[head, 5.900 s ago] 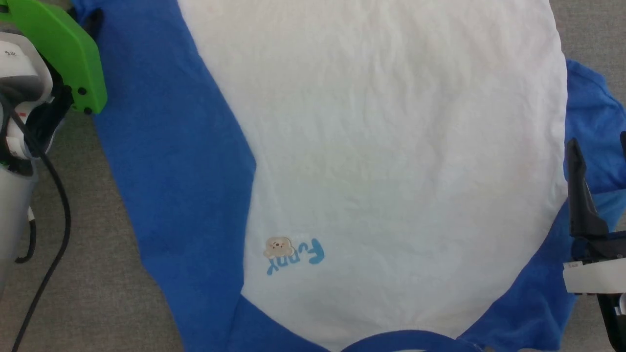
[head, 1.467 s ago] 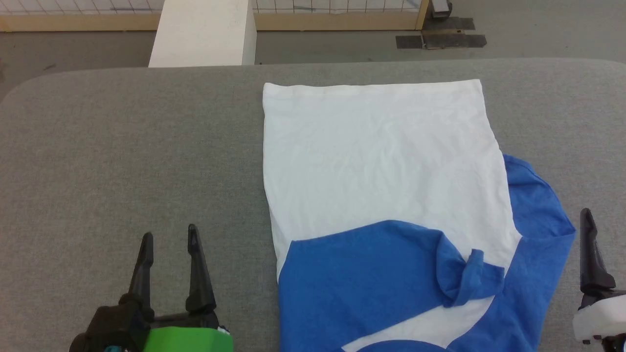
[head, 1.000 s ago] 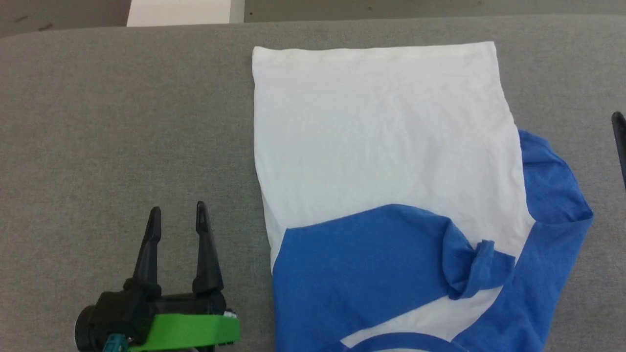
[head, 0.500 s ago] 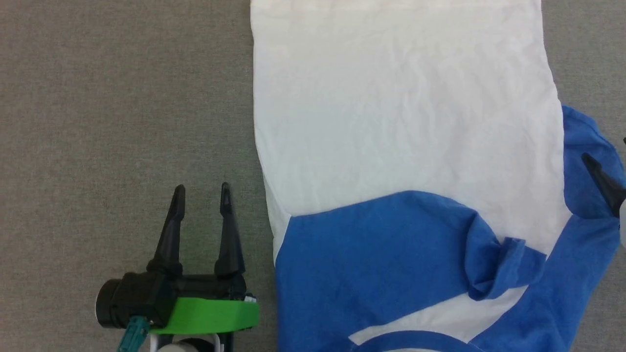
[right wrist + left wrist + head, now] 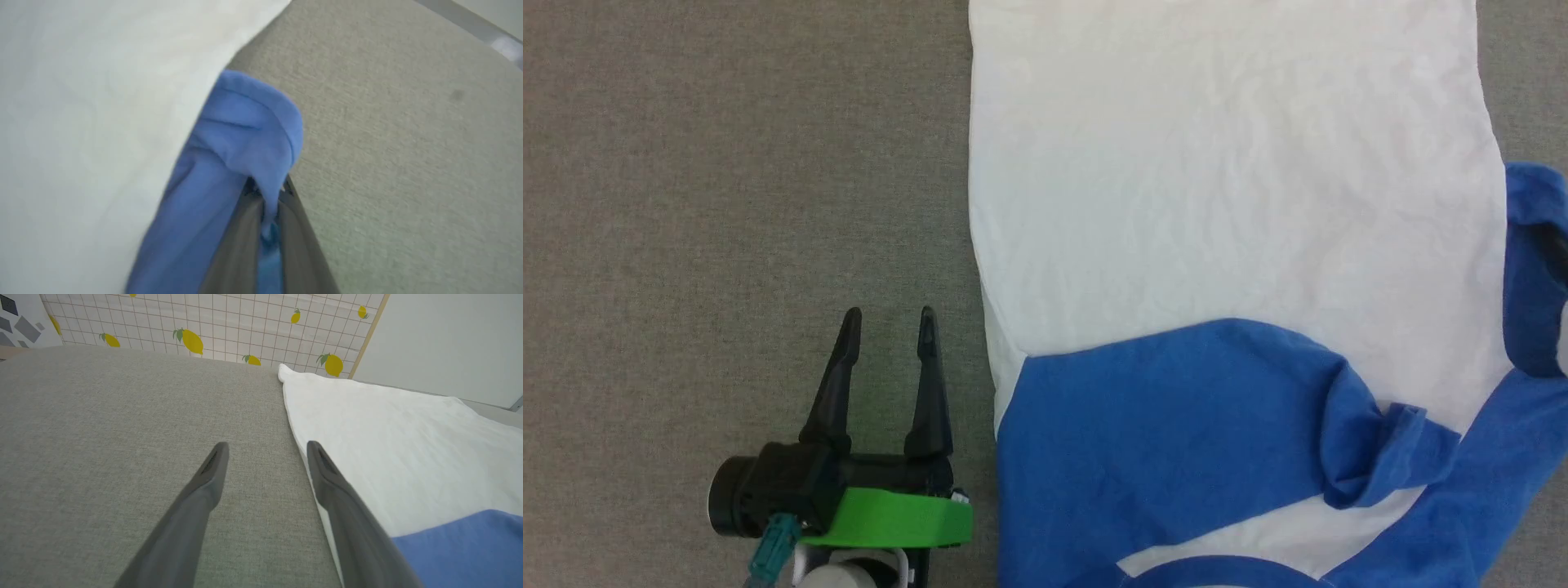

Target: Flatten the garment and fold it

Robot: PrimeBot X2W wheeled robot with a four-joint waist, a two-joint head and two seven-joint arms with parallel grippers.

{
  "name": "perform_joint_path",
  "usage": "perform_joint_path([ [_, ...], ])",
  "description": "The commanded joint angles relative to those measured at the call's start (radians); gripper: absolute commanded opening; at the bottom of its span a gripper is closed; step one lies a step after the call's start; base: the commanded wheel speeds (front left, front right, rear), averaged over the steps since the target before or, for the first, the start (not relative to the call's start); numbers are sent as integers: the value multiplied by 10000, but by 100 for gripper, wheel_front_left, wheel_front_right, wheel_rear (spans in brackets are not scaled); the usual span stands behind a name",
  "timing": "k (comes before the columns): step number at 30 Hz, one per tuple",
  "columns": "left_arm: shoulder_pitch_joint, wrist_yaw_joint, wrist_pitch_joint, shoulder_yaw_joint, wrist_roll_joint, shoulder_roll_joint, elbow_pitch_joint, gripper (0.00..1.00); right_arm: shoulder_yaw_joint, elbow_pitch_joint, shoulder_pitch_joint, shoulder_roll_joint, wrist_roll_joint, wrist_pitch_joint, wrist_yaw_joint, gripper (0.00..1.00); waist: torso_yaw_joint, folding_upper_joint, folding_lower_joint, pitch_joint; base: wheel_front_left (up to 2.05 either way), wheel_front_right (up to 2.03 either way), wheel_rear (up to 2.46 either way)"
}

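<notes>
The garment [image 5: 1225,180] lies on the grey table, its white body spread flat. One blue sleeve [image 5: 1176,433] is folded across its near part, with a bunched cuff [image 5: 1388,449]. My left gripper [image 5: 886,322] hovers open and empty above the table just left of the garment's edge; in the left wrist view the left gripper [image 5: 265,447] has its right finger beside the white hem side [image 5: 388,449]. My right gripper [image 5: 266,188] is shut on the other blue sleeve [image 5: 249,122], which rises off the table at the garment's right side [image 5: 1531,269].
Grey padded table surface [image 5: 727,204] stretches wide to the left of the garment. A lemon-print tiled wall [image 5: 196,326] and a plain pale panel [image 5: 441,343] stand beyond the table's far edge.
The head camera has dipped closer to the table. My right gripper has come in over the right sleeve and shut on it, lifting the cloth. The left gripper stays open.
</notes>
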Motion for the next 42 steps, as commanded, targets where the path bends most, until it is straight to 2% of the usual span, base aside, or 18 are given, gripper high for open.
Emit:
perform_joint_path([
  [1,-122,-74,-47,26,-3,-28,51,100,-272,288,-118,-71,10,-142,-21,0,-136,0,-1,-232,0,0,0],
  [8,11,-171,-47,104,-112,-44,219,100,-2014,1308,784,-54,-90,-490,-21,0,-282,0,-1,-676,0,0,0],
  [14,70,-235,-47,151,-170,19,265,100,-3312,2058,2251,656,-237,-579,-21,0,-289,0,-1,-698,0,0,0],
  [15,71,-238,-47,156,-176,35,271,100,-3416,2096,2364,786,-288,-610,-21,16,-300,0,-1,-690,0,0,0],
  [16,72,-245,-36,158,-187,55,278,100,-3556,2090,2428,956,-357,-720,-21,89,-319,0,-1,-680,0,0,0],
  [17,71,-253,-21,156,-192,74,286,100,-3668,2072,2436,1093,-416,-807,-21,100,-339,0,-1,-676,0,0,0],
  [22,49,-247,-5,162,-217,120,318,100,-3853,1041,2209,1483,-580,-1021,-21,100,-503,0,-1,-733,0,0,0],
  [28,6,-269,-10,153,-283,96,381,100,-4079,-1268,2119,1182,-622,-291,-21,100,-684,0,-1,-801,0,0,0],
  [32,-126,-320,-16,94,-281,45,403,100,-4013,-2180,2136,923,-742,477,-21,100,-670,0,-1,-619,0,0,0],
  [36,-316,-383,-21,19,-236,15,451,100,-3485,-2327,2101,566,-869,1137,-21,100,-527,0,-1,-295,0,0,0],
  [42,-445,-384,-28,-5,-184,-30,466,100,-2655,-1827,1962,65,-881,1786,-21,100,-217,0,-1,101,0,0,0],
])
